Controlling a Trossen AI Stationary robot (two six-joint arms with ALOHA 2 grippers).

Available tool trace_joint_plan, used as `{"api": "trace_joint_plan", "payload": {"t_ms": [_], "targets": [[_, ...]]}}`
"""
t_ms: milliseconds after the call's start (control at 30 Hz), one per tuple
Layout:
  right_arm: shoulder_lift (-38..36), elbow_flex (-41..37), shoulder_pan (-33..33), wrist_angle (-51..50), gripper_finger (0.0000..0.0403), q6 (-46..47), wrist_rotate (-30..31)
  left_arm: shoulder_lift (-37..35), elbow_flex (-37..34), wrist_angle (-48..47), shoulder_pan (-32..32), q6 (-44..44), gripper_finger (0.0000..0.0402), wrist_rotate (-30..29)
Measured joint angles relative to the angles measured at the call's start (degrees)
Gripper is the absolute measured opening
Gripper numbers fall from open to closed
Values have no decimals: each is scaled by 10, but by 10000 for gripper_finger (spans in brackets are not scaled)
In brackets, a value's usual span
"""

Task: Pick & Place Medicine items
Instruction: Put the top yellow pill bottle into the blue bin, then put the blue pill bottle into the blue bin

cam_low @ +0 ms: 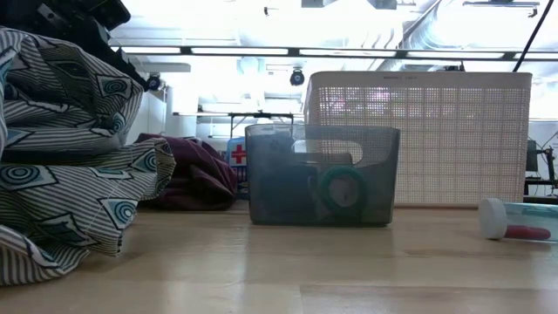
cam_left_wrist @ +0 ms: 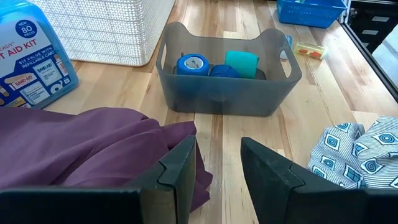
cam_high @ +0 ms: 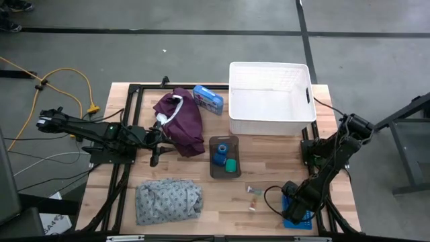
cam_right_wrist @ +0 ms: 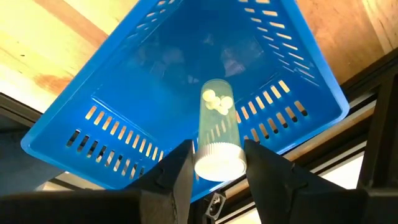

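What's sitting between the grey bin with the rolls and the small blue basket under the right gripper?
In the high view, a few small medicine pieces lie on bare wood between the grey bin and the blue basket; nothing else.

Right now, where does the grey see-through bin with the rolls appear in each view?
High view: grey bin at table centre, below the white basket.
Low view: grey bin in the middle, white basket behind it to the right.
Left wrist view: grey bin centred, basket beside it.
Right wrist view: not in it.
Shared landmark: the white basket.
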Motion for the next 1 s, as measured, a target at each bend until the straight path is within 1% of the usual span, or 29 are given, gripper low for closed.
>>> {"api": "trace_joint_plan", "payload": {"t_ms": [367,733,1000], "targets": [[0,0,0,2,187,0,0,0,0,0,0,0,123,0],[0,0,0,2,192,3,5,0,0,0,0,0,123,0],[0,0,0,1,192,-10,33,0,0,0,0,0,123,0]]}}
